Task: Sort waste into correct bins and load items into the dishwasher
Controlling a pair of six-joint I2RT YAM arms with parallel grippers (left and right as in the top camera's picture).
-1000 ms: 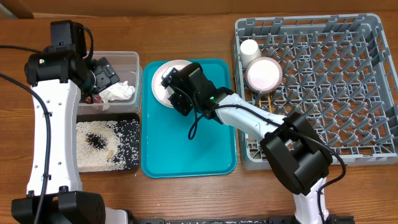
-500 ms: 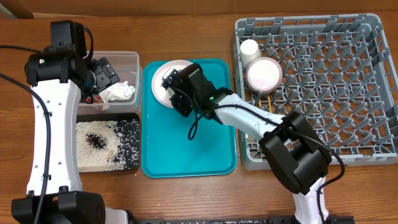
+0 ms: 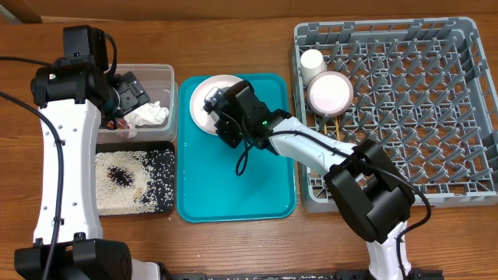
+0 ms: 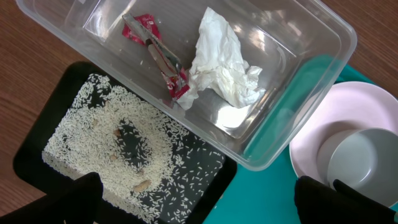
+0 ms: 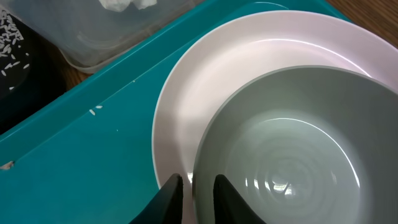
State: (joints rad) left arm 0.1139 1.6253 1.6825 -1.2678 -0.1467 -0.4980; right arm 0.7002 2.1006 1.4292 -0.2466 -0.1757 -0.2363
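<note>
A grey-white bowl (image 5: 292, 143) sits on the pale pink plate (image 5: 205, 81) at the back of the teal tray (image 5: 93, 162). My right gripper (image 5: 198, 186) straddles the bowl's near rim, one finger outside and one inside. Its jaws are narrow, and a sliver of plate still shows beside the rim. My left gripper (image 4: 199, 202) hangs wide open over the bins, holding nothing. The clear tub (image 4: 323, 37) holds the white napkin (image 4: 221, 56) and the red wrapper (image 4: 158, 56). Rice (image 4: 118, 143) lies in the black tray (image 4: 205, 186).
The grey dish rack (image 3: 405, 109) fills the right side. A white cup (image 3: 313, 62), a pink-tinted bowl (image 3: 330, 92) and wooden chopsticks (image 3: 336, 128) stand at its left end. A few loose grains lie on the teal tray. The right arm (image 3: 311, 152) stretches across the tray.
The right gripper's jaws have narrowed around the bowl's rim. The left arm has not moved.
</note>
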